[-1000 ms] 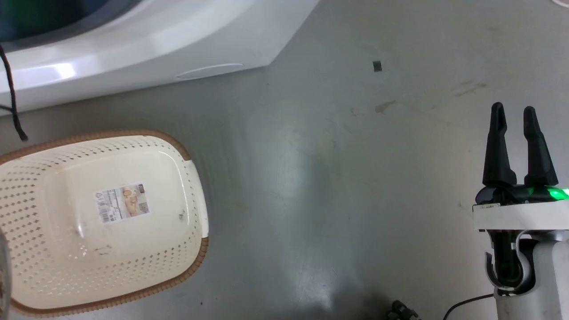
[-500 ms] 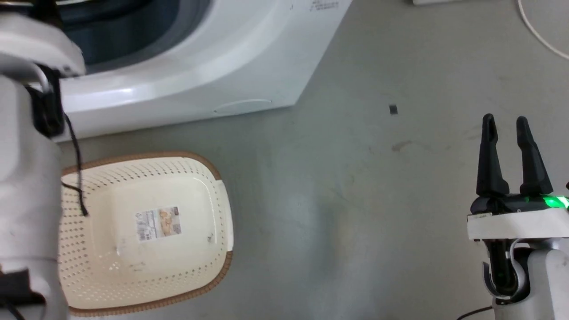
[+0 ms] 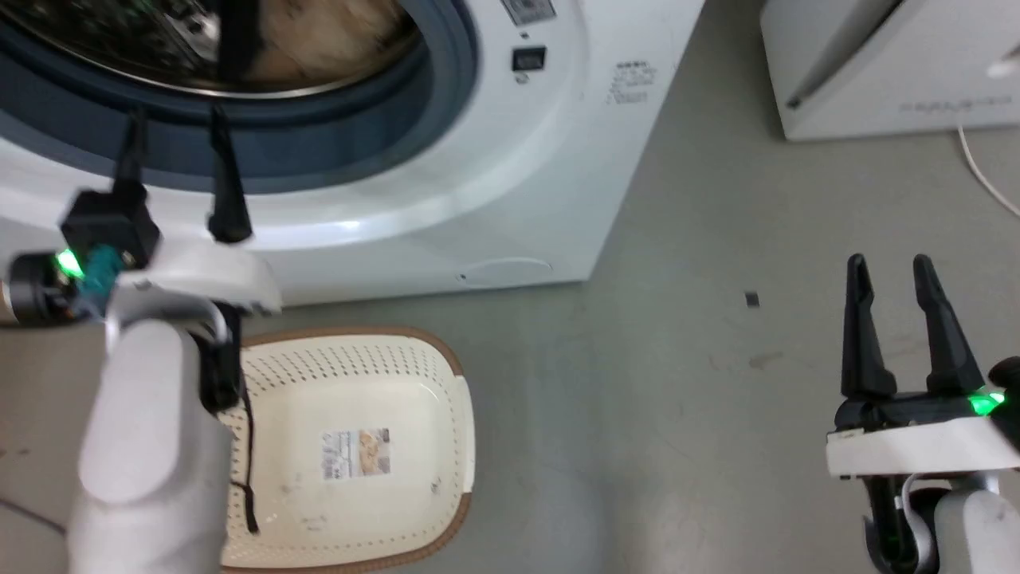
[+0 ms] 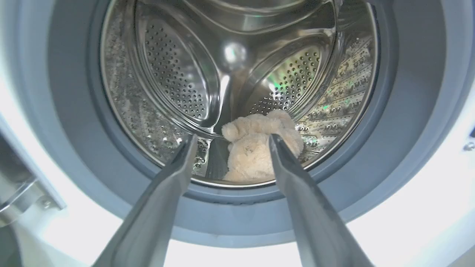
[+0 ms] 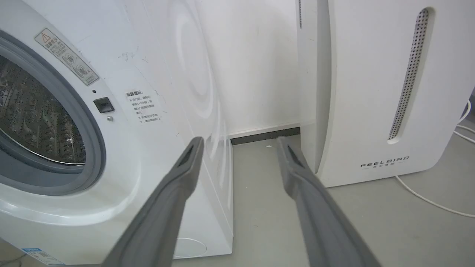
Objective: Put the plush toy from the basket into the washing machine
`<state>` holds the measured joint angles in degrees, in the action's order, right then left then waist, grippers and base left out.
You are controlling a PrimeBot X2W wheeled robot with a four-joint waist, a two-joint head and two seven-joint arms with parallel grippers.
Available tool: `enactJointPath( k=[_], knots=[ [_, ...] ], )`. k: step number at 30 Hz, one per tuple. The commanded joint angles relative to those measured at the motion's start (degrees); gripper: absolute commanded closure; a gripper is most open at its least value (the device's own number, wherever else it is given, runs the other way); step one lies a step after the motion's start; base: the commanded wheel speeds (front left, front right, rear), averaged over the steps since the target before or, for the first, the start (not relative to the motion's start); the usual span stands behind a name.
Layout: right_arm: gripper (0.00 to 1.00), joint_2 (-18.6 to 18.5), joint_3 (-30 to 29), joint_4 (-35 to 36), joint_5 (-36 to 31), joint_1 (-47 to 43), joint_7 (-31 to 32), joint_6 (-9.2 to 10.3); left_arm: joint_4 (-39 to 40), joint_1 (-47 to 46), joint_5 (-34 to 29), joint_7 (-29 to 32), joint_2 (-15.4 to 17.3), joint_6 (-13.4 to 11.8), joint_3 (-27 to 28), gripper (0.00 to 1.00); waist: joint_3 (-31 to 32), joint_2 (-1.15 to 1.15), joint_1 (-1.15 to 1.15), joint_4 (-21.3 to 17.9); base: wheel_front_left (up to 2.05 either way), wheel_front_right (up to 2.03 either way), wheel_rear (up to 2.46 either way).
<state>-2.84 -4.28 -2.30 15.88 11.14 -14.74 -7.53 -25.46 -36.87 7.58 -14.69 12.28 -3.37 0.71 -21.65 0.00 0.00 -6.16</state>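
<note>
Fluffy cream plush toy (image 4: 256, 152) lies in the steel drum (image 4: 178, 74) of the white front-loading washing machine (image 3: 518, 183), near its front rim. Our left gripper (image 3: 175, 119) gapes wide and empty outside: the toy is left to hold.

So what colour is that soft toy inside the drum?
Cream-beige; the plush toy shows best in the left wrist view.

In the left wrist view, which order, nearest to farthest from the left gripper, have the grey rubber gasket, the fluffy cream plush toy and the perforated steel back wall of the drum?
From the left gripper:
1. Grey rubber gasket, ringing the porthole mouth.
2. Cream plush toy, on the drum floor near the front.
3. Perforated steel back wall, deepest inside.
</note>
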Motion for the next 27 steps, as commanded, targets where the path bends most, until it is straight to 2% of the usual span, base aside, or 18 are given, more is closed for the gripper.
enactJointPath(
  k=[1,10,20,27],
  knots=[
    [0.00,0.0,0.4,0.8,-1.4,-1.2,-0.3,0.04,1.5,2.8,-0.6,-0.3,-1.1,0.2,0.3,0.00,3.4,0.00,0.00,2.4,0.00,0.00,0.00],
    [0.00,0.0,0.8,2.1,-5.1,-5.0,-0.3,0.04,8.7,13.6,-3.9,-0.3,-4.3,1.3,0.1,0.00,9.4,0.00,0.00,5.1,0.00,0.00,0.00],
    [0.00,0.0,-0.2,2.9,-7.6,-9.4,-0.3,0.04,11.4,24.9,-4.8,-0.3,-6.7,2.4,0.2,0.00,15.3,0.00,0.00,7.4,0.00,0.00,0.00],
    [0.00,0.0,-0.7,3.1,-8.7,-12.5,-0.3,0.04,13.0,30.6,-4.6,-0.3,-8.2,2.3,-0.2,0.00,18.2,0.00,0.00,8.8,0.00,0.00,0.00]
  ],
)
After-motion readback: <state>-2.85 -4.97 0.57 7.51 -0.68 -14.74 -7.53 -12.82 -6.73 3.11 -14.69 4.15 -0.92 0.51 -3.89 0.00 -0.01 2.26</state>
